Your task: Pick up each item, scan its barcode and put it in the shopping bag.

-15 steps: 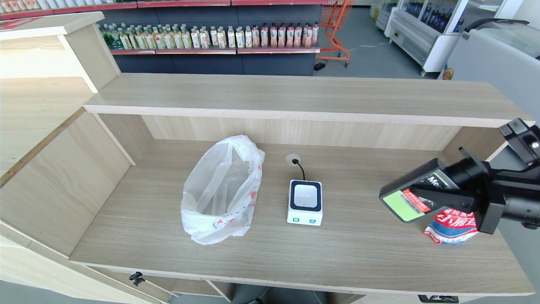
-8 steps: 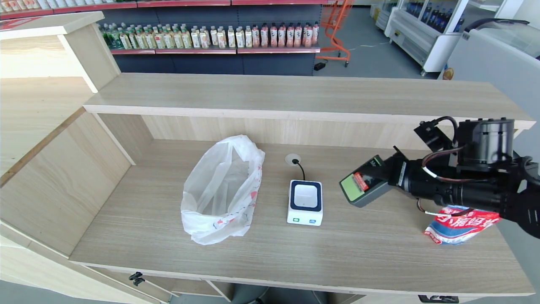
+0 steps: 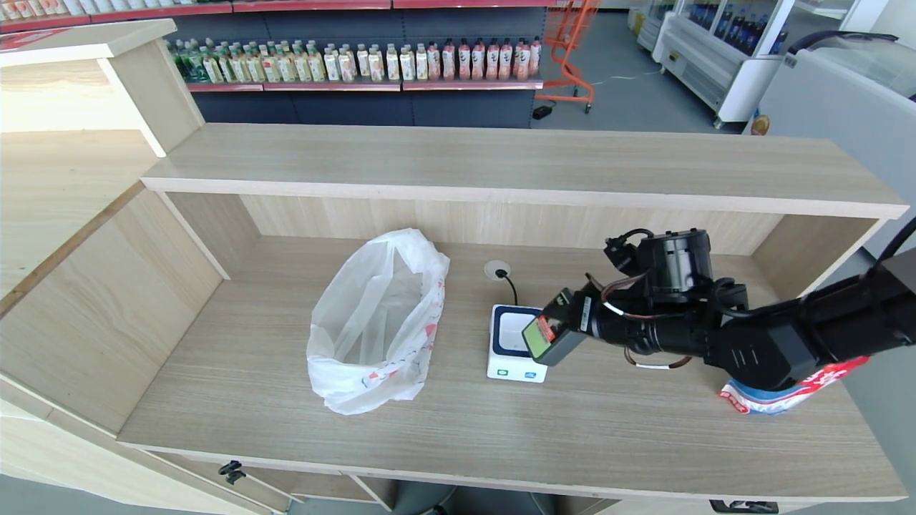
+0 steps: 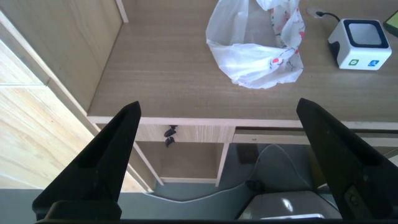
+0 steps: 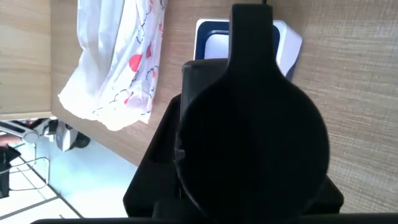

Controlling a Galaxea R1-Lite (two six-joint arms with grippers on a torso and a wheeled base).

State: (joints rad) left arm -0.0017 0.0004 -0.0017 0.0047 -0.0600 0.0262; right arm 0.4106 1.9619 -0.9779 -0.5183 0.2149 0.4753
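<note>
My right gripper (image 3: 575,323) is shut on a dark box (image 3: 549,336) with a green and red end label, held just above the right edge of the white barcode scanner (image 3: 509,342). In the right wrist view the dark box (image 5: 249,124) covers most of the scanner (image 5: 208,43). The white shopping bag (image 3: 376,322) lies open to the left of the scanner. A red, white and blue snack bag (image 3: 769,397) sits at the counter's right end, partly under my right arm. My left gripper (image 4: 221,165) is open, off the counter's front edge, with the bag (image 4: 258,43) and scanner (image 4: 360,42) beyond it.
The scanner's black cable (image 3: 509,286) runs to a hole in the wooden counter (image 3: 458,422). A raised shelf (image 3: 501,164) closes the back and a side panel (image 3: 107,300) the left. Drawer handles (image 4: 169,134) hang below the front edge.
My right arm has swung left across the counter, carrying the dark box from above the snack bag to the scanner. The box has turned but its green end still faces up and left.
</note>
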